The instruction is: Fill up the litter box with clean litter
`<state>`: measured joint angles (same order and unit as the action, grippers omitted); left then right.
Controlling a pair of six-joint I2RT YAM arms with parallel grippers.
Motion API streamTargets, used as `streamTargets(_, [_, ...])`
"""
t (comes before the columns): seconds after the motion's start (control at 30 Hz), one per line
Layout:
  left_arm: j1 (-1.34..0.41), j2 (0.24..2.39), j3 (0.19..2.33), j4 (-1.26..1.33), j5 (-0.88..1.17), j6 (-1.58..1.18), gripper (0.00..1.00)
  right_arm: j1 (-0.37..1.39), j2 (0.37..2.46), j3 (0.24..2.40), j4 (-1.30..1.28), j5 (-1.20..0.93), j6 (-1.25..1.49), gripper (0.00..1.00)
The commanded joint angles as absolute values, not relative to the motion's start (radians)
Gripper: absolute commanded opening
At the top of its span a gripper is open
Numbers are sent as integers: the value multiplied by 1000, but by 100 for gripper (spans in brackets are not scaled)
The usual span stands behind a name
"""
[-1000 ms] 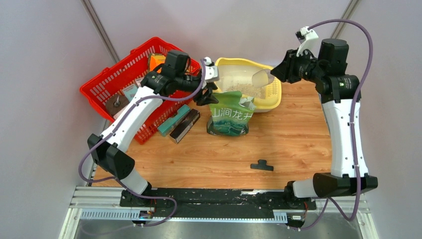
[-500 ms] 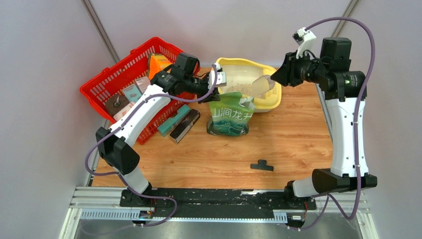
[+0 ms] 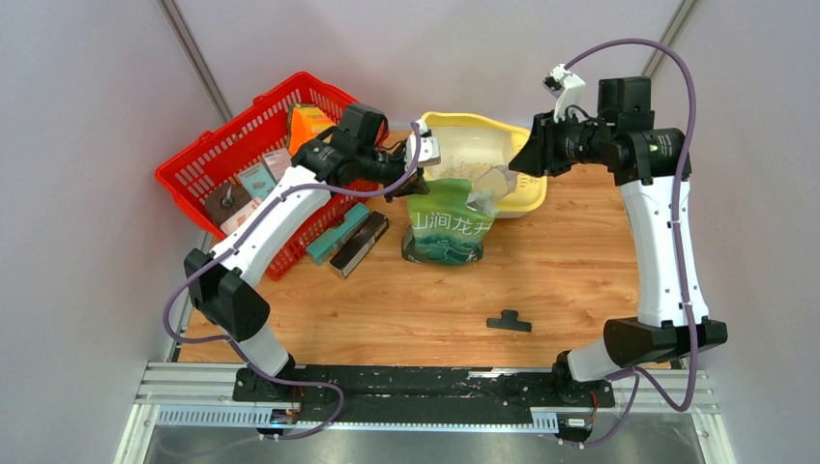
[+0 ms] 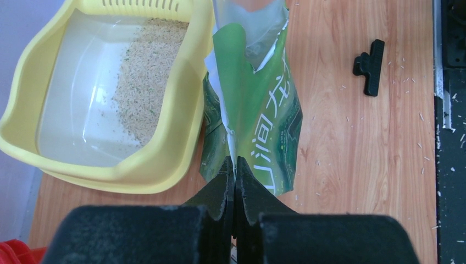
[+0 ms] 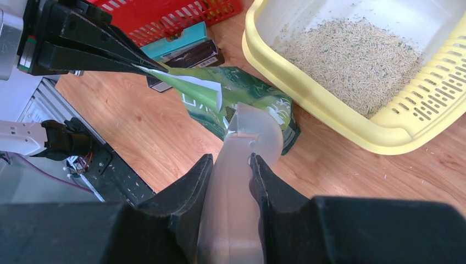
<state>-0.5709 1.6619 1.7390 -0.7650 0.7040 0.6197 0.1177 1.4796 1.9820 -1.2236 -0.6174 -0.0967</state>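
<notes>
The pale yellow litter box [image 3: 530, 196] stands at the back of the table, with clean litter [image 3: 466, 171] heaped against its perforated side. From the left wrist the litter [image 4: 145, 82] lies inside the rim [image 4: 181, 126]. A green printed bag [image 3: 447, 227] stands open in front of it. My left gripper [image 4: 234, 162] is shut on the bag's [image 4: 264, 110] upper left edge. My right gripper [image 5: 231, 159] is shut on a translucent scoop [image 5: 250, 135], whose bowl hangs over the bag's [image 5: 247, 93] mouth. The scoop [image 3: 493, 182] looks empty.
A red mesh basket [image 3: 242, 164] with boxes and packets stands at the back left. Two flat boxes [image 3: 350, 237] lie between it and the bag. A black clip [image 3: 509, 321] rests on the wood nearer the arm bases. Stray granules dot the table.
My left gripper has moved onto the bag's top edge and shut on it. The right arm has lowered the scoop a little towards the bag's mouth.
</notes>
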Motion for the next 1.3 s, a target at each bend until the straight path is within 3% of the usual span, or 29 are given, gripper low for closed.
streamTargets(0.0, [-577, 1600, 1735, -713, 742, 555, 0, 133, 1482, 2022, -1238, -586, -83, 0])
streamTargets(0.27, [-577, 1553, 1692, -617, 742, 404, 0, 178, 1468, 1931, -1290, -491, -110, 0])
streamTargets(0.57, [-575, 1465, 1528, -401, 767, 249, 0, 324, 1496, 1882, -1217, -112, -22, 0])
streamTargets(0.87, [-577, 1460, 1519, -296, 738, 144, 0, 390, 1600, 1960, -1161, -172, 113, 0])
streamTargets(1.13, [-577, 1417, 1483, -206, 687, 32, 0, 468, 1615, 1967, -1181, 116, 235, 0])
streamTargets(1.27, [-577, 1397, 1451, -160, 670, 6, 0, 494, 1612, 1910, -1174, 129, 259, 0])
